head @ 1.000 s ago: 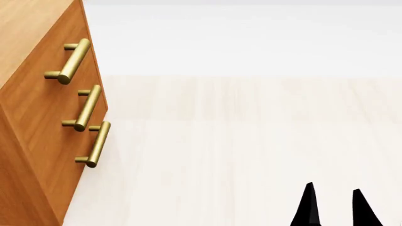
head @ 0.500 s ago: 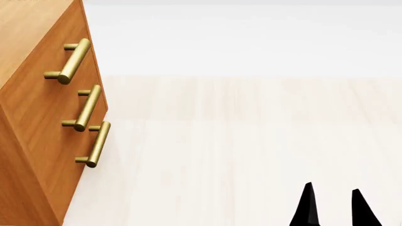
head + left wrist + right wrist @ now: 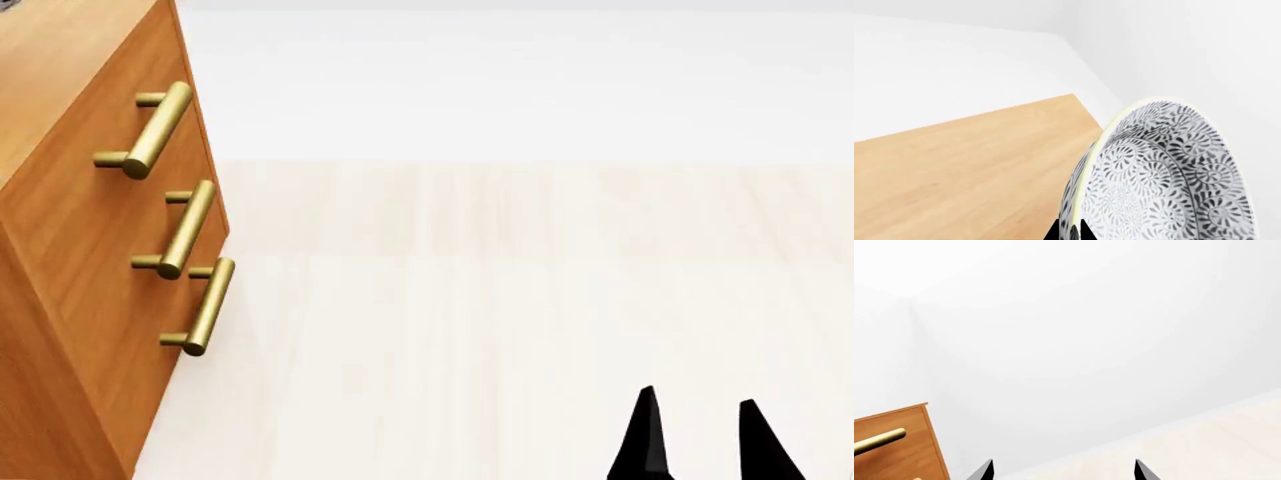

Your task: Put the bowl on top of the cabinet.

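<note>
head view downward, wrists close, cabinet (image 3: 94, 250) shared

The bowl (image 3: 1161, 175) hangs over the cabinet (image 3: 80, 230) top, which stands left of the right tool (image 3: 697, 440).

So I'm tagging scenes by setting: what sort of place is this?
Probably a bare simulated indoor room: a wooden cabinet with brass bar handles, a pale wood-look floor, and plain white walls. Nothing marks it as a kitchen or workshop.

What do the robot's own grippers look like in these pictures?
Only the fingertips show. The right gripper has two plain black jaws that taper to narrow points, without visible markings or cables. Of the left gripper, only small black tips appear at the picture's edge.
</note>
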